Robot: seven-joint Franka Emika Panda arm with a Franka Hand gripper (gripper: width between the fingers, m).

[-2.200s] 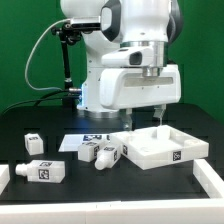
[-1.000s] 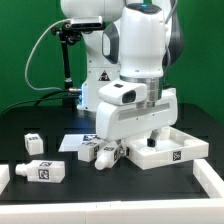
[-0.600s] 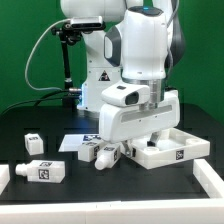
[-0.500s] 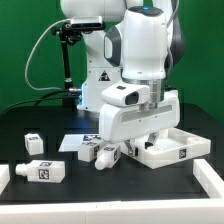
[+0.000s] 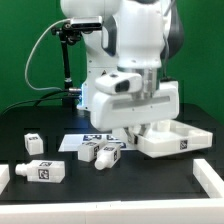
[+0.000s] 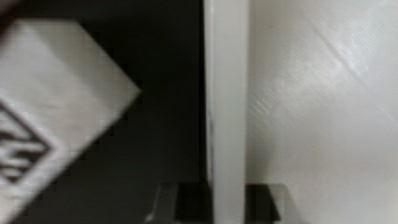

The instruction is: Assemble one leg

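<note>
Fingers [image 6: 185, 203] pinching the tabletop [image 5: 172, 141] wall; the leg [image 5: 108, 155], lying near it on the counter [image 5: 120, 186], probably light, rigid and smooth, best gripped across its middle.

Two seconds ago my claw [image 5: 135, 130] hung above the table. By one second ago it had come down onto the near side wall of the large white square plastic tabletop [image 5: 165, 148], and it stayed low there until half a second ago. Since then my wrist has risen a little. The tabletop has gone with it and now sits farther toward the exterior view's right and higher in the picture. Whether it has left the table, I cannot tell. Its black-and-white tag [image 5: 185, 146] has shifted the same way. A dark gap has opened between the tabletop and the nearest small white plastic leg [image 5: 108, 153].
</note>
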